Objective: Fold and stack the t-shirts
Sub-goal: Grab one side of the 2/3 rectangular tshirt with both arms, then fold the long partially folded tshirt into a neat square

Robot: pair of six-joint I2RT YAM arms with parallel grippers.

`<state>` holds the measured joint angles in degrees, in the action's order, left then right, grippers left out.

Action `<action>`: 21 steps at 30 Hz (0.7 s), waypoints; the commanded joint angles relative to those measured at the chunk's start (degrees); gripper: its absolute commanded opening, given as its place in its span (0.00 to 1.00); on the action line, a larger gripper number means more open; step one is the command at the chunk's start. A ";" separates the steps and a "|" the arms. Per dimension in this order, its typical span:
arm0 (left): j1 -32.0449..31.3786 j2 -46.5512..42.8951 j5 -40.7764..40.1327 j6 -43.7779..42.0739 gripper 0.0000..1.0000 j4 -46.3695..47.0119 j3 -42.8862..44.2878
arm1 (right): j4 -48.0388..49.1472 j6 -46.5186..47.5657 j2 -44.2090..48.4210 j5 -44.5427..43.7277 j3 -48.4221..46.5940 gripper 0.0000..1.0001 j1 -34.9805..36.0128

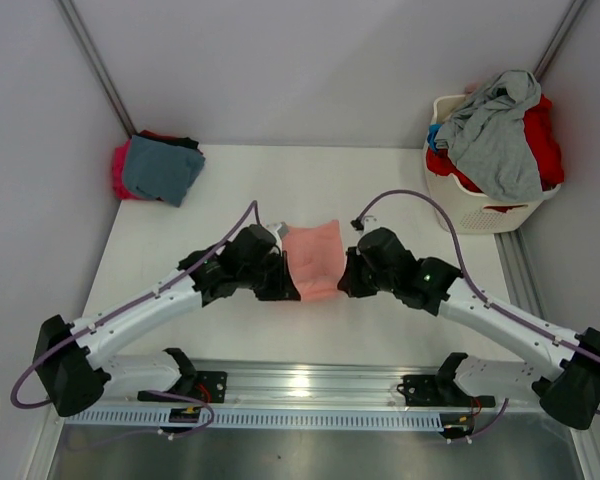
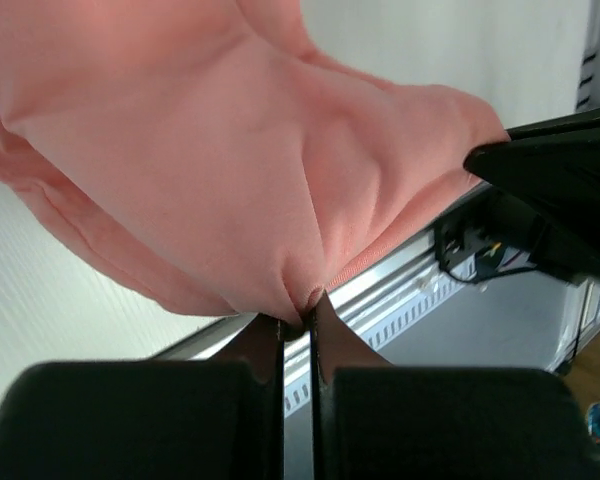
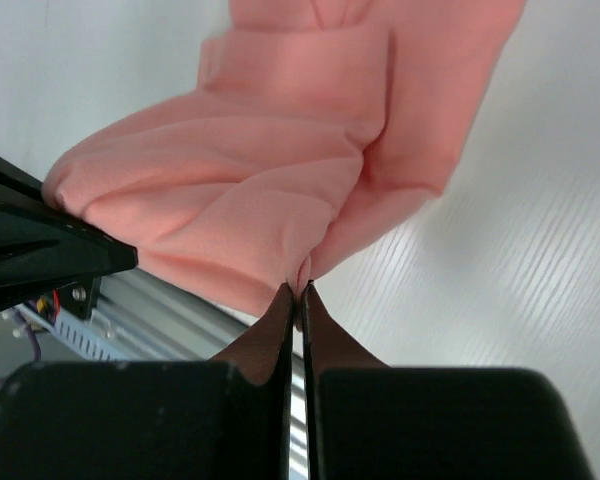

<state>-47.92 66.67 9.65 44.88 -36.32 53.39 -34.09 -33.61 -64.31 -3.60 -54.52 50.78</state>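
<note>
Softness rules here: the folded salmon-pink cloth t-shirt (image 1: 315, 258) sits between the two tools, over the white desk (image 1: 180, 220). The left tool (image 2: 298, 318), jaws pressed together, pinches a small tuck of its edge; the right tool (image 3: 298, 292) nips the opposite edge likewise. Light and limp, it sags and bunches; I judge layered hems give the surest hold.

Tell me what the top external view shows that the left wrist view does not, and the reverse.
Only the top external view: the white laundry basket heaped with grey and red shirts, and the folded stack at the far left. Only the left wrist view: the pinch itself, the left gripper shut on a cloth fold. Both: the salmon-pink t-shirt.
</note>
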 commanded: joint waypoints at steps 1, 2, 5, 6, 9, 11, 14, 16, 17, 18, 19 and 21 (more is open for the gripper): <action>5.02 0.47 -2.35 -3.57 0.01 -0.34 3.73 | 2.88 6.17 -1.86 -2.82 -4.27 0.00 -5.25; 5.73 0.82 -2.70 -3.84 0.01 -0.16 4.27 | 3.32 6.71 -2.39 -3.08 -4.80 0.00 -6.04; 8.37 2.92 -3.15 -5.15 0.01 0.45 6.46 | 6.39 8.55 -4.41 -3.44 -5.94 0.00 -9.47; 9.59 3.63 -3.15 -5.50 0.01 0.72 6.82 | 7.10 9.25 -5.20 -2.65 -6.21 0.00 -10.43; 11.18 7.67 -2.53 -6.82 0.01 1.51 9.71 | 9.91 10.57 -9.41 -0.71 -7.61 0.00 -14.13; 11.62 9.87 -2.44 -7.18 0.01 1.77 10.68 | 11.76 11.54 -13.54 -0.89 -8.49 0.00 -15.62; 12.32 14.09 -2.18 -7.27 0.01 3.00 12.09 | 12.46 12.16 -19.77 -1.24 -10.86 0.00 -17.47; 12.94 17.16 -1.92 -7.09 0.01 3.79 12.44 | 13.34 12.33 -22.42 -0.89 -12.88 0.00 -18.09; 13.20 18.13 -1.83 -7.09 0.01 3.88 12.53 | 13.69 12.60 -24.61 -0.89 -13.41 0.00 -18.44; 13.64 19.10 -2.00 -7.00 0.01 4.06 12.71 | 14.04 12.86 -25.59 -0.97 -13.94 0.00 -18.53; 13.90 20.50 -2.26 -6.92 0.01 4.23 12.88 | 14.39 13.21 -26.56 -0.97 -15.08 0.00 -18.70; 14.87 21.83 -2.27 -6.91 0.01 5.20 12.88 | 14.40 13.30 -28.92 -0.89 -16.40 0.00 -19.67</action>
<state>-35.05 87.55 9.13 40.12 -28.18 64.42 -21.32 -23.64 -91.35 1.06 -66.98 34.11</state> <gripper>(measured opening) 0.040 0.017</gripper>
